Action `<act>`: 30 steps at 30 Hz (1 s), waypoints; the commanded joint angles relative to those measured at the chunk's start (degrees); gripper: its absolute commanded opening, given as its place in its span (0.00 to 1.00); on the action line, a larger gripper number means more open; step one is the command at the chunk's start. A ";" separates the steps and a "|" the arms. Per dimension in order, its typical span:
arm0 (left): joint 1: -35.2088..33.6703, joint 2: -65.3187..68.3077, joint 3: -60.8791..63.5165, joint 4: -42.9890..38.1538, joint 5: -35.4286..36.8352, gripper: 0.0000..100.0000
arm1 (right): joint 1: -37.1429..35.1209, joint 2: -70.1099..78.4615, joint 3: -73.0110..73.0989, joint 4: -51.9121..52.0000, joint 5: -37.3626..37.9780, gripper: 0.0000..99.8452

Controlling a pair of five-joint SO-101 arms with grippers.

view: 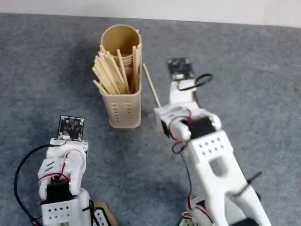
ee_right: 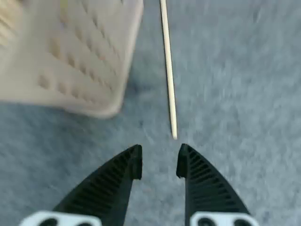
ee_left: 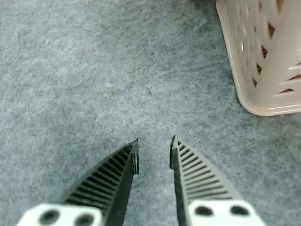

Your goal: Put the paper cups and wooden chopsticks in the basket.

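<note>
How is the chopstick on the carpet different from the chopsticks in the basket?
The loose chopstick lies flat on the carpet beside the basket; the bundled chopsticks stand leaning inside it. The loose chopstick is single, with the open right gripper just short of its end; the bundled chopsticks are packed together. Both are pale wood.

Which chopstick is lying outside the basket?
The single chopstick flat on the carpet beside the basket, ahead of the right gripper; the others stand inside.
</note>
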 commanded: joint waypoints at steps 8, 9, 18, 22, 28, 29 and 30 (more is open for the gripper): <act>0.66 -0.40 0.22 -1.05 -0.44 0.13 | 0.31 22.02 -2.95 -13.76 1.49 0.13; 0.66 -0.40 0.22 -1.05 -0.44 0.13 | 0.22 23.34 -2.95 -15.52 1.58 0.13; 0.48 -0.40 0.13 -1.05 -0.44 0.13 | -0.13 32.84 -2.51 -27.65 12.13 0.19; 0.48 -0.40 0.13 -0.97 -0.44 0.13 | 0.75 36.35 -2.77 -27.91 15.03 0.19; 0.48 -0.40 0.13 -0.97 -0.44 0.13 | 3.65 37.05 -2.77 -27.74 16.70 0.03; 0.48 -0.40 0.13 -0.97 -0.44 0.13 | 4.18 37.05 -2.86 -27.74 16.62 0.00; 0.48 -0.40 0.13 -0.97 -0.44 0.13 | 4.88 36.88 -2.86 -27.74 16.53 0.02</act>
